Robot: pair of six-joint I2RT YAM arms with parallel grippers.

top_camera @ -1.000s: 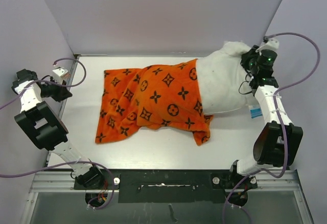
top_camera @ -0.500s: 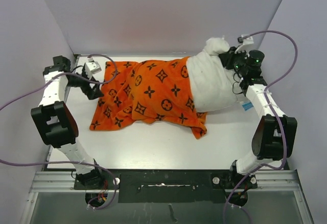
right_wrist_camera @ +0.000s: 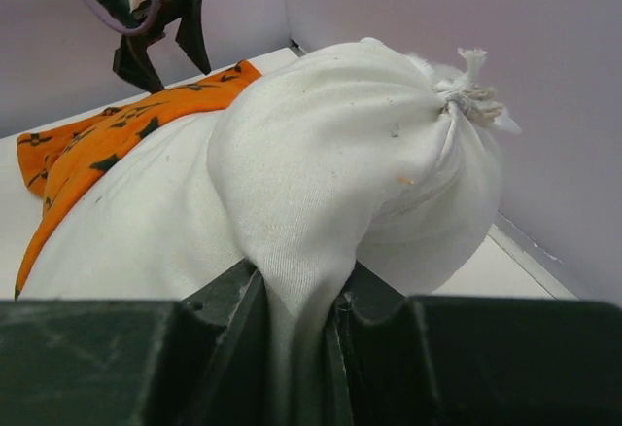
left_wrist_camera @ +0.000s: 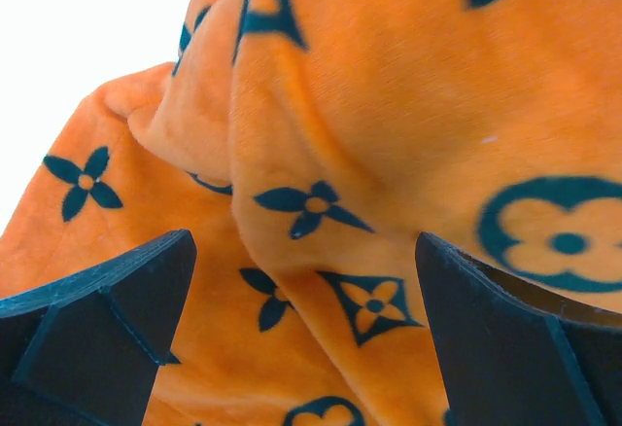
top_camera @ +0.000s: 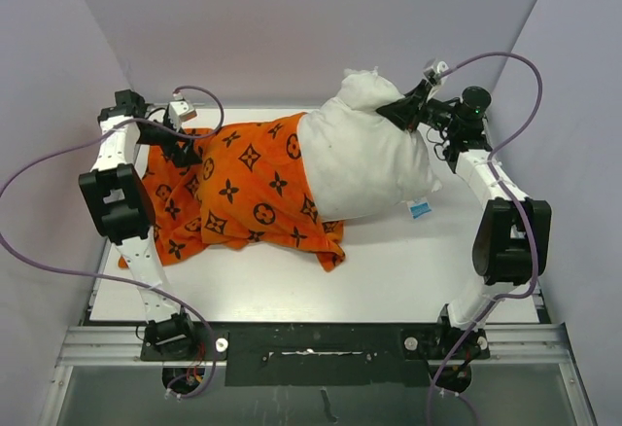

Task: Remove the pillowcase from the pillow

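You have one pillowcase (top_camera: pixel 243 188), one pillow (top_camera: pixel 364 163) and two arms to mind on the table (top_camera: pixel 389 270).

Start at the left. Your left arm stands up along the left wall, folds at the elbow and reaches right from the far left corner, with the wrist tipped down over the left end of the cover. The left gripper (top_camera: pixel 185 149) is released. In the left wrist view its fingers (left_wrist_camera: pixel 97 319) stand wide apart on either side of a rumpled orange fold, and you cannot tell whether they touch it.

The pillowcase lies crumpled over the left and middle of the table, and it sheathes the left part of the pillow. Its open hem runs across the pillow's middle. The right part of the pillow is bare white and sticks out to the right, with its far corner raised. One small blue-and-white tag (top_camera: pixel 420 209) hangs at its near right edge.

Your right arm climbs from its base along the right side, then bends left at the far right corner. The right gripper (top_camera: pixel 400 113) is clenched on the pillow. From the right wrist you see white cloth pulled into the narrow gap between its fingers (right_wrist_camera: pixel 224 300), below one knotted tuft (right_wrist_camera: pixel 466 95).
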